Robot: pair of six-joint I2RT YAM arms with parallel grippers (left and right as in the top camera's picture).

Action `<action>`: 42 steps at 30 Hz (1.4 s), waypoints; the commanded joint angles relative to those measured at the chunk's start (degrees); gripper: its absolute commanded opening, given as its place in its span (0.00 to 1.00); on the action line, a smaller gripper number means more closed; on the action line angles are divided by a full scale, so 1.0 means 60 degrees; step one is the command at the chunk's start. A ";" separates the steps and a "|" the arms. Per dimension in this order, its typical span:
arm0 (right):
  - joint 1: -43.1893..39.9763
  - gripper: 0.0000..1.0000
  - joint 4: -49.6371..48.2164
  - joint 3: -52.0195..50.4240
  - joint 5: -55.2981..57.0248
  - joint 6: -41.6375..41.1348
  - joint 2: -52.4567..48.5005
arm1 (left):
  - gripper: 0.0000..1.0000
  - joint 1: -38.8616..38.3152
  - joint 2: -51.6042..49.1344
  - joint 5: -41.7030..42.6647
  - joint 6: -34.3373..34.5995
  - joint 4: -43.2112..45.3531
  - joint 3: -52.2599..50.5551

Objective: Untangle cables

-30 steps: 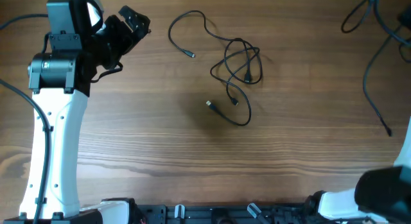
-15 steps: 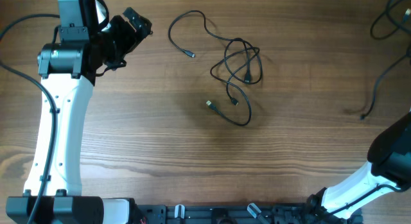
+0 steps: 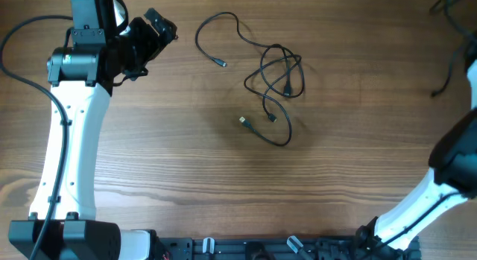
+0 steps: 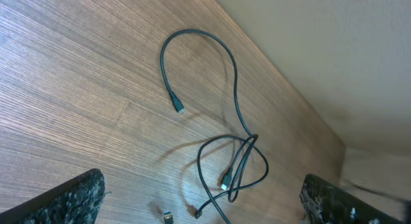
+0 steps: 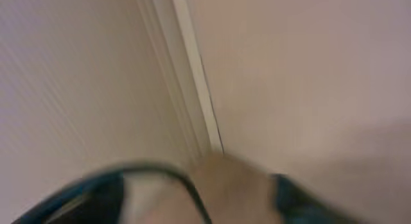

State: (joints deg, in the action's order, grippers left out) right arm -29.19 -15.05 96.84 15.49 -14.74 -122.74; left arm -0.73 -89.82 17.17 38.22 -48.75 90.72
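A knot of thin black cables point(image 3: 279, 70) lies on the wooden table at centre back, with one end looping off to the left point(image 3: 216, 25) and a plug point(image 3: 244, 121) in front. In the left wrist view the same tangle point(image 4: 232, 166) lies between and beyond my wide-open fingers. My left gripper point(image 3: 158, 27) hovers open at the back left, well clear of the knot. Another black cable point(image 3: 451, 70) trails at the far right edge. In the blurred right wrist view that cable point(image 5: 192, 192) runs between the parted fingers of my right gripper point(image 5: 199, 198).
The table's back edge meets a pale wall point(image 4: 308, 51) just behind the cables. My left arm's white link point(image 3: 71, 148) stands along the left side, and the right arm point(image 3: 455, 152) rises at the right edge. A pale wall with a narrow white strip fills most of the right wrist view.
The right arm has swung down and out to the far right, dragging the separate black cable toward the edge. Its jaws have gone from shut to apart. The left arm has shifted slightly.
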 commanded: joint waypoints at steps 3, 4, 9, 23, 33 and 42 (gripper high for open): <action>0.0076 1.00 0.1235 0.0066 -0.0273 -0.0047 -0.0109 | 1.00 0.0018 -0.0044 -0.0095 -0.0084 0.0087 0.0007; 0.0084 1.00 0.1577 0.0066 -0.0437 -0.0047 -0.0007 | 1.00 0.0018 -0.0044 -0.0095 -0.0084 0.0087 0.0007; 0.0131 1.00 0.3767 0.0066 -0.1541 -0.0091 0.0823 | 1.00 0.0018 -0.0044 -0.0091 -0.0084 0.0076 0.0007; 0.1610 1.00 0.8582 0.0066 -0.8051 -0.0076 0.3869 | 0.74 -0.2040 -0.0991 -0.0007 -0.0794 -0.0018 0.0007; 0.2291 1.00 1.0327 0.0036 -0.7759 -0.0033 0.3865 | 0.57 -0.3723 -0.2943 -0.0087 0.1967 -0.0561 -0.0084; 0.2302 1.00 1.1322 0.0036 -0.7555 0.0539 0.3865 | 0.50 -0.4452 -0.4353 -0.0703 0.2608 -0.0168 -0.0084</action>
State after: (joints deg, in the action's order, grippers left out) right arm -15.68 51.81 96.90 -30.79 -13.34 -99.79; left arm -27.24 -113.32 15.00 51.83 -50.65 90.61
